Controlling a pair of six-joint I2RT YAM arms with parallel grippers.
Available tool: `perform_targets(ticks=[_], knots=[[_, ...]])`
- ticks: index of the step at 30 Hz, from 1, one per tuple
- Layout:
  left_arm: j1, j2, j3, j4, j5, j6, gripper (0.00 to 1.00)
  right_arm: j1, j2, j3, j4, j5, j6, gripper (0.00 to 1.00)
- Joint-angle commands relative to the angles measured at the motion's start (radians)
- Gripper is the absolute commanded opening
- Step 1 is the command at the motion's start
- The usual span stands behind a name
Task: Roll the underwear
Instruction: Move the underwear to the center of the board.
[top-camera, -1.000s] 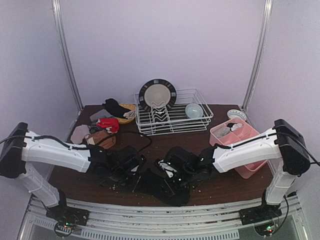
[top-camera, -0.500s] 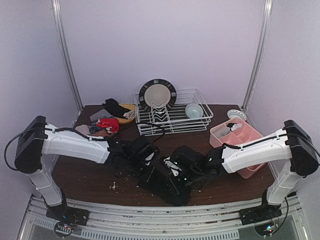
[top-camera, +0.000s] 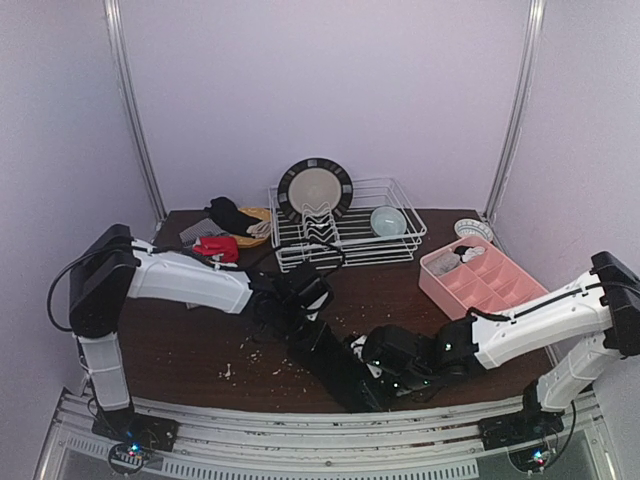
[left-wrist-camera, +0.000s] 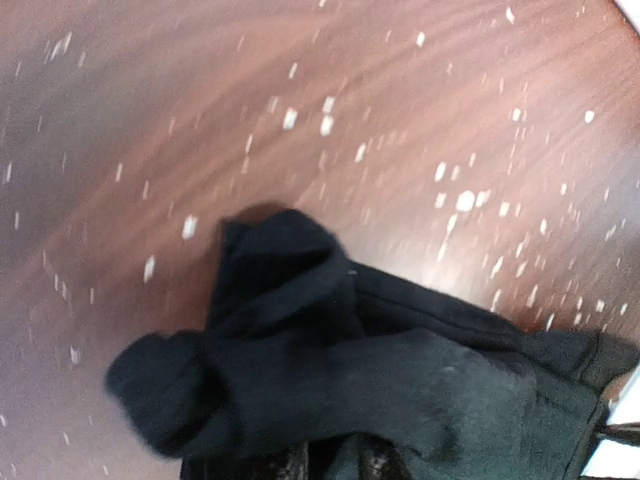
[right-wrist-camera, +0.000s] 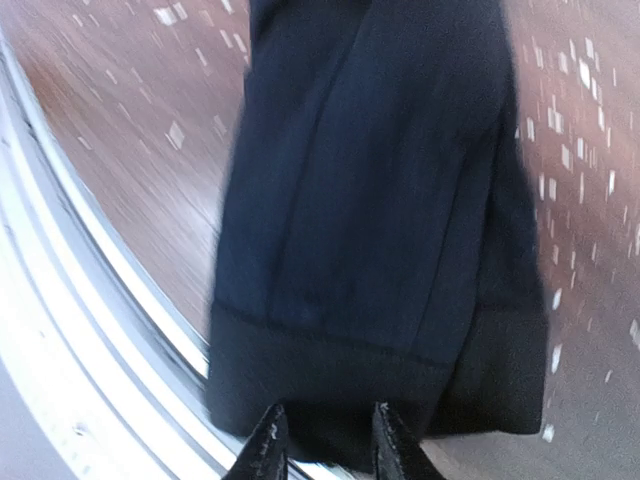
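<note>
The dark wooden table (top-camera: 180, 340) carries a white wire dish rack (top-camera: 350, 248) at the back. A black-rimmed plate (top-camera: 315, 188) stands upright in it, with a pale blue bowl (top-camera: 388, 220) beside the plate. A pink compartment tray (top-camera: 452, 296) sits at the right edge.

The black underwear (top-camera: 335, 355) lies near the front middle of the table. It is drawn out in a long diagonal band from the left gripper (top-camera: 300, 305) down to the right gripper (top-camera: 385, 372).

In the left wrist view, the garment's far end (left-wrist-camera: 340, 370) is bunched into folds directly under the camera. The cloth hides the fingers, so I cannot tell how that gripper is set.

In the right wrist view, the garment (right-wrist-camera: 370, 200) runs straight away from the right gripper (right-wrist-camera: 330, 445). Its wide hem lies at the table's near edge, over the metal rail (right-wrist-camera: 100, 330). The two fingertips (right-wrist-camera: 265, 440) stand narrowly apart over the hem.

The other underwear (top-camera: 215, 245), a small heap of red, black and grey pieces, lies at the back left corner, well apart from both grippers.

Pale crumbs (top-camera: 250, 350) are scattered over the wood around the black garment.
</note>
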Motion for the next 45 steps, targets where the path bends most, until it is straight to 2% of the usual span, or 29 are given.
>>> perform_targets(ticks=[1, 6, 10, 14, 16, 17, 19, 23, 25, 28, 37, 45], knots=[[0.018, 0.071, 0.117, -0.049, -0.001, 0.056, 0.18, 0.061, 0.019, -0.027, -0.023, 0.078, 0.081, 0.28], [0.025, 0.178, 0.290, -0.102, 0.044, 0.108, 0.21, 0.098, 0.072, -0.012, 0.051, 0.071, 0.138, 0.30], [0.025, 0.212, 0.419, -0.165, 0.048, 0.141, 0.26, 0.098, 0.020, 0.021, 0.046, 0.100, 0.139, 0.41], [0.025, 0.118, 0.394, -0.199, 0.013, 0.163, 0.57, 0.078, -0.107, 0.021, -0.007, 0.155, 0.116, 0.52], [0.026, 0.059, 0.359, -0.214, 0.029, 0.167, 0.67, 0.041, -0.154, -0.002, -0.022, 0.151, 0.107, 0.54], [0.025, 0.020, 0.337, -0.221, 0.039, 0.168, 0.77, 0.018, -0.173, -0.020, -0.019, 0.148, 0.107, 0.54], [0.019, -0.050, 0.267, -0.223, 0.035, 0.150, 0.84, -0.043, -0.202, -0.074, 0.006, 0.121, 0.116, 0.54], [0.013, -0.194, 0.067, -0.147, 0.004, 0.065, 0.85, -0.144, -0.208, -0.146, 0.080, 0.093, 0.164, 0.50], [0.013, -0.214, -0.007, -0.095, 0.013, 0.027, 0.82, -0.158, -0.183, -0.152, 0.083, 0.111, 0.194, 0.41], [0.010, -0.173, -0.031, -0.054, 0.034, -0.002, 0.76, -0.159, -0.138, -0.156, 0.078, 0.134, 0.238, 0.29], [-0.006, 0.029, 0.121, -0.045, 0.088, 0.039, 0.68, -0.086, -0.029, -0.213, 0.158, 0.148, 0.413, 0.16], [-0.030, 0.166, 0.298, -0.091, 0.126, 0.089, 0.65, -0.006, 0.092, -0.131, 0.275, 0.115, 0.494, 0.13]])
